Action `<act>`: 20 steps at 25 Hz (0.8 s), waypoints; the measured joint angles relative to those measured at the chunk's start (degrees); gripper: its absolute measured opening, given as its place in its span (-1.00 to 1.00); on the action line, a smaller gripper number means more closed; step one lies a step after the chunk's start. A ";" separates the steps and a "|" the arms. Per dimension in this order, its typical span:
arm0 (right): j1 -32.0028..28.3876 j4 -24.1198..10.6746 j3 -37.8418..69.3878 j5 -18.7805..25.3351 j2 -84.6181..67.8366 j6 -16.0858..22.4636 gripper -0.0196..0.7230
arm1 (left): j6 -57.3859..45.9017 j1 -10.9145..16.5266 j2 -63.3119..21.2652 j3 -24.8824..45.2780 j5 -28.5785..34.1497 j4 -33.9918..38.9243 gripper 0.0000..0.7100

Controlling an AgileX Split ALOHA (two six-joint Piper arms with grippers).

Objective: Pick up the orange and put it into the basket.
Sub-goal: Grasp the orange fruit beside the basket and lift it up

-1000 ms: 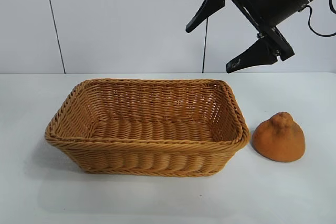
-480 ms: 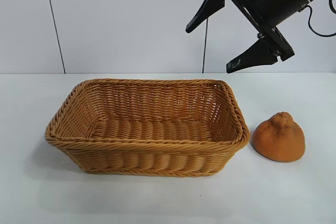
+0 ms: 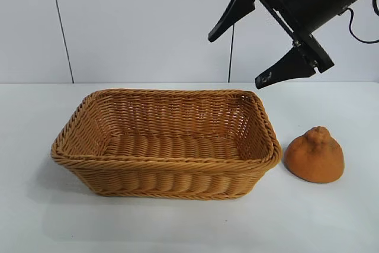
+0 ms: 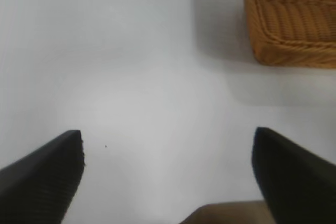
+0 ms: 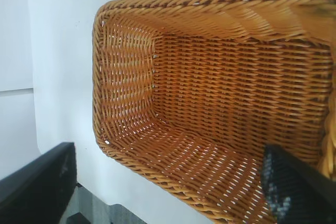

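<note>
The right pincer [image 3: 237,56], high above the far right corner of the basket [image 3: 166,146], has tilted slightly over the last second: its upper fingertip [image 3: 214,35] has crept a little leftward and its lower fingertip now sits a shade lower. Its fingers remain spread wide.

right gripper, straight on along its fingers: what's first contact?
Likely the basket. The right gripper, open and high above the table, looks into the basket's inside in its wrist view, so the woven floor or a wall comes first. The orange sits off that line. Depth unclear.
</note>
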 joint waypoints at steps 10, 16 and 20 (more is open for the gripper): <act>0.00 -19.29 0.00 1.83 0.00 9.16 0.81 | 0.00 0.00 -2.80 0.00 0.06 0.00 0.74; 0.00 -32.02 0.00 3.71 0.00 15.57 0.81 | 0.00 0.00 -2.80 0.00 0.06 0.00 0.74; -0.36 -37.25 0.00 3.63 0.00 19.08 0.81 | 0.00 0.00 -2.80 0.00 0.06 0.00 0.74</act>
